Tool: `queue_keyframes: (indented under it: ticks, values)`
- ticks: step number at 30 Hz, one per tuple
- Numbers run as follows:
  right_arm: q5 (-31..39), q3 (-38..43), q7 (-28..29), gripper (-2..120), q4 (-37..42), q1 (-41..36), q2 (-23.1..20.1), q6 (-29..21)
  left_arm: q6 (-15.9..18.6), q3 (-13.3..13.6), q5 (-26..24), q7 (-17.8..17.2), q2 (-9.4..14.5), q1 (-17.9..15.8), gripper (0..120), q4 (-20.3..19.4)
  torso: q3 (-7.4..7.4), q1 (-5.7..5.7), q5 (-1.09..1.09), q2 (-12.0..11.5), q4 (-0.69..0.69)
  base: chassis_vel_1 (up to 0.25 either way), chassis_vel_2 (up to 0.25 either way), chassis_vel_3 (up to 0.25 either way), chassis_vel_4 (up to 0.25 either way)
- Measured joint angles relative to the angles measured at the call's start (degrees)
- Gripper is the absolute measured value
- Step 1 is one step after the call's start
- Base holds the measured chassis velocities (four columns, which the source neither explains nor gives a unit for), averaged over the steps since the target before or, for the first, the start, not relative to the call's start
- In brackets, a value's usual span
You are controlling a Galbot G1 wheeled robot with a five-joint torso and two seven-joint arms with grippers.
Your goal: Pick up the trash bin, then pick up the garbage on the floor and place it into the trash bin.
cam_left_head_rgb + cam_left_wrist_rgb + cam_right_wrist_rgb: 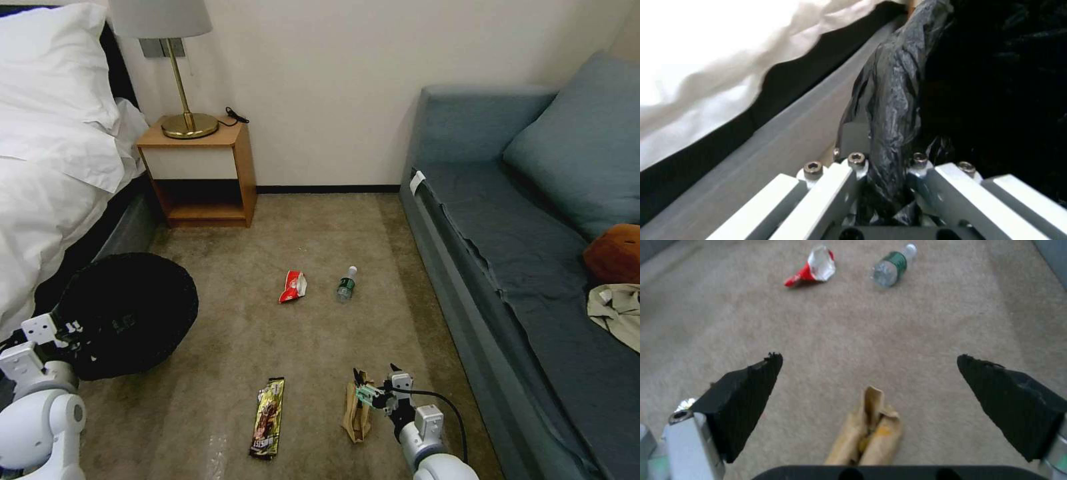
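The left gripper (70,330) is clamped on the rim of the trash bin (127,313), its fingers (853,133) pinching a fold of the black bag (891,110) between them, and the bin hangs tilted beside the bed (47,167) with its dark mouth facing the room. The right gripper (377,380) hovers low over the carpet (220,347) with its black fingers (744,400) spread wide, and the crumpled brown paper bag (869,433) lies on the floor between them, untouched. Left of that bag lies the long yellow-brown snack wrapper (268,417). Farther off, nearer the wall, the red-white wrapper (293,287) and the small clear bottle (346,283) lie near each other on the carpet.
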Motion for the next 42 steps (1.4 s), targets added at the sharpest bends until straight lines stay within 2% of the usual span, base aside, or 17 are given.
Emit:
queue_keyframes:
  ticks: [2, 4, 9, 11, 15, 24, 27, 32, 42]
  values:
    - [0.34, -0.21, -0.02, 100, 0.23, 0.52, -0.88, -1.49, 0.0, 0.24, 0.23, 0.03, 0.21, -0.15, 2, 0.14, 0.0, 0.0, 0.0, 0.0, 0.0, 0.0, 0.0, 0.0, 0.0]
    - [2.95, -2.1, -0.04, 100, 0.3, 2.04, -3.41, -5.6, -0.19, 0.12, 1.02, 0.15, 0.31, 0.1, 2, 0.27, 0.0, 0.0, 0.01, 0.0, 0.02, 0.0, 0.0, 0.0, 0.0]
    - [5.76, -4.35, -0.32, 100, -1.44, 4.21, -6.2, -8.46, -0.55, -0.3, 1.39, 0.26, 0.19, 0.66, 2, 0.27, 0.0, 0.0, 0.02, 0.0, 0.02, 0.0, 0.0, 0.0, 0.0]
    - [9.46, -5.88, -0.42, 100, -3.1, 6.24, -8.14, -10.21, -0.75, -0.33, 1.71, 0.35, -0.24, 1.17, 2, 0.2, 0.0, 0.0, 0.01, 0.0, 0.02, 0.0, 0.0, 0.0, 0.0]
    - [11.66, -6.83, -0.49, 100, -4.38, 7.62, -9.26, -10.77, -0.96, -0.32, 2.06, 0.41, -0.59, 1.47, 2, 0.05, 0.0, 0.0, 0.01, 0.0, 0.03, 0.0, 0.0, 0.0, 0.0]
    - [14.8, -12.06, -1.42, 100, -11.55, 13.68, -15.22, -10.8, -1.46, 0.83, 5.01, 0.79, -3.23, 2.46, 2, -1.11, 0.01, 0.0, 0.02, 0.0, 0.01, 0.0, 0.0, 0.0, 0.0]
    - [16.14, -15.86, -1.86, 100, -15.99, 18.88, -17.64, -10.25, -1.33, 1.24, 6.28, 0.74, -4.29, 2.78, 2, -1.35, 0.0, 0.0, 0.01, 0.0, 0.02, 0.0, 0.0, 0.0, 0.0]
    - [16.1, -19.44, -2.46, 100, -20.4, 23.3, -17.89, -9.25, -1.32, 1.36, 6.96, 0.63, -4.71, 3.54, 2, -1.49, 0.01, 0.0, 0.01, 0.0, 0.03, 0.0, 0.0, 0.0, 0.0]
    - [13.93, -25.5, -3.58, 100, -28.73, 28.51, -13.75, -6.97, -1.82, 0.39, 7.32, 0.56, -4.59, 4.65, 2, -0.88, 0.01, 0.0, 0.0, 0.0, 0.03, 0.0, 0.0, 0.0, 0.0]
